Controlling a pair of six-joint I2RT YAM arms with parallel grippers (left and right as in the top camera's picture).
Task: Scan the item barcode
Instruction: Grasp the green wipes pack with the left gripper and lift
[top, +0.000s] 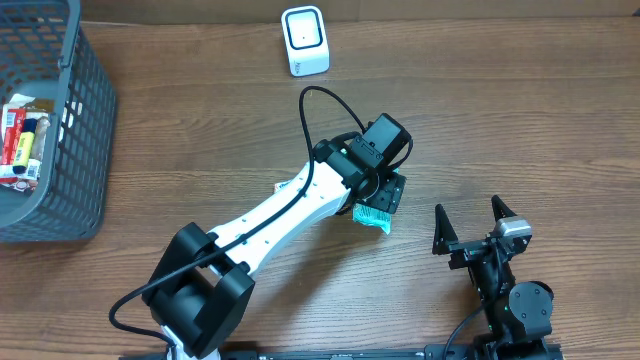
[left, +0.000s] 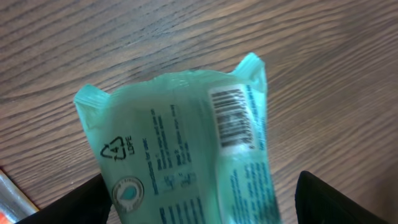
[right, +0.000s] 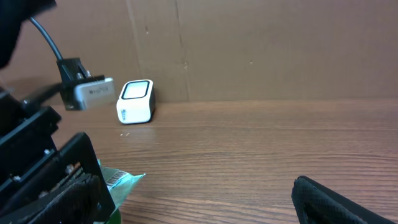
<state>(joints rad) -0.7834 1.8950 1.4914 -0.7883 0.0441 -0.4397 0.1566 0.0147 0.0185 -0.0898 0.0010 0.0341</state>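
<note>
While the left gripper (top: 383, 196) hangs low over the packet (left: 180, 149), its jaws stand wide. One finger (left: 333, 200) is well clear of the green wrap, and the other seems to be just at its edge, so I judge that nothing is gripped. The packet is propped up above the table (top: 520, 110) near the middle, with the barcode (left: 231, 117) facing up and easy to read in the wrist view. The scanner (top: 304, 40) stands at the far edge, well apart from the packet. The right gripper (top: 470, 224) is also spread open and empty, resting at the near side.

I believe the step in hand is the pick-up of the packet; the scan itself is not yet done. The next move calls for closing the jaws across the packet without covering the barcode. The wrap is soft, so it may bend or slip. Then the arm must lift it, carry it to the scanner and turn the barcode toward the scanner's window.
</note>
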